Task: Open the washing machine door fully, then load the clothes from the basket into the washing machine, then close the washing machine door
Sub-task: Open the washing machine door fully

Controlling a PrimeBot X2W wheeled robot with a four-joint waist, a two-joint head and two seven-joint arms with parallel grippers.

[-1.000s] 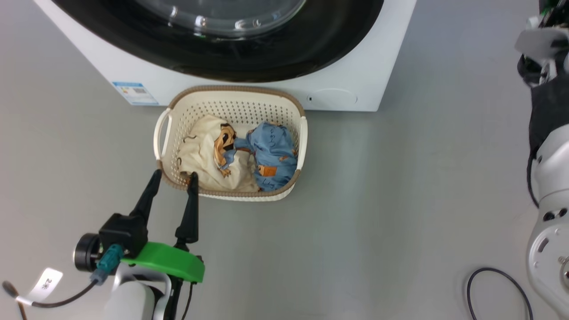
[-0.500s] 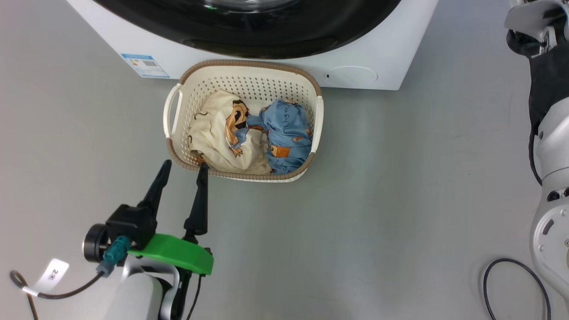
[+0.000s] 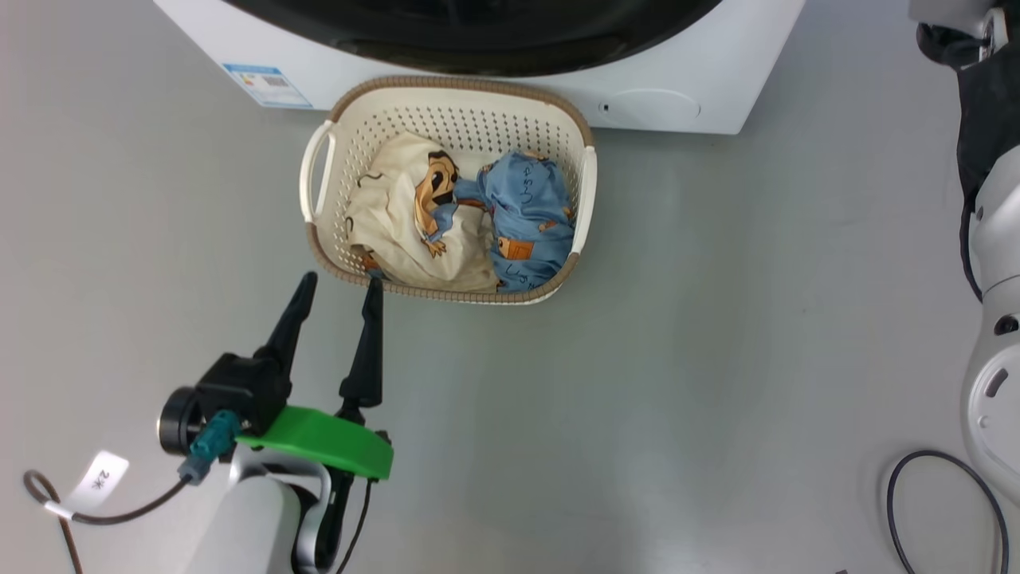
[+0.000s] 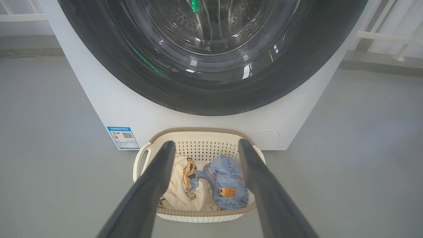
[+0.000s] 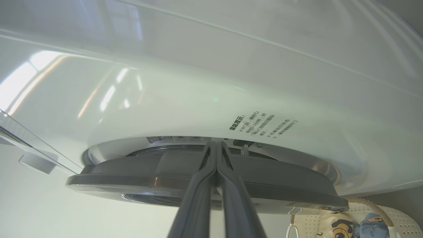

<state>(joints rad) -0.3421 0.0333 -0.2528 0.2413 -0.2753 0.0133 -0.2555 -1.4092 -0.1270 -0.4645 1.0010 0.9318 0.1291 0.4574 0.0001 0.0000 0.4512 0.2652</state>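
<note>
Door-opening seems in hand: the right pincer, pressed together, sits at the rim of the glossy black round door of the big white washing machine and likely must next swing it wide, while the spread left pincer hovers beside the cream perforated plastic basket of beige-and-blue clothes just before the machine.

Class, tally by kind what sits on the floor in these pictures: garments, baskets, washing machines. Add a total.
Garments: 2, the cream garment and the blue garment
Basket: 1
Washing machine: 1
Total: 4
</note>
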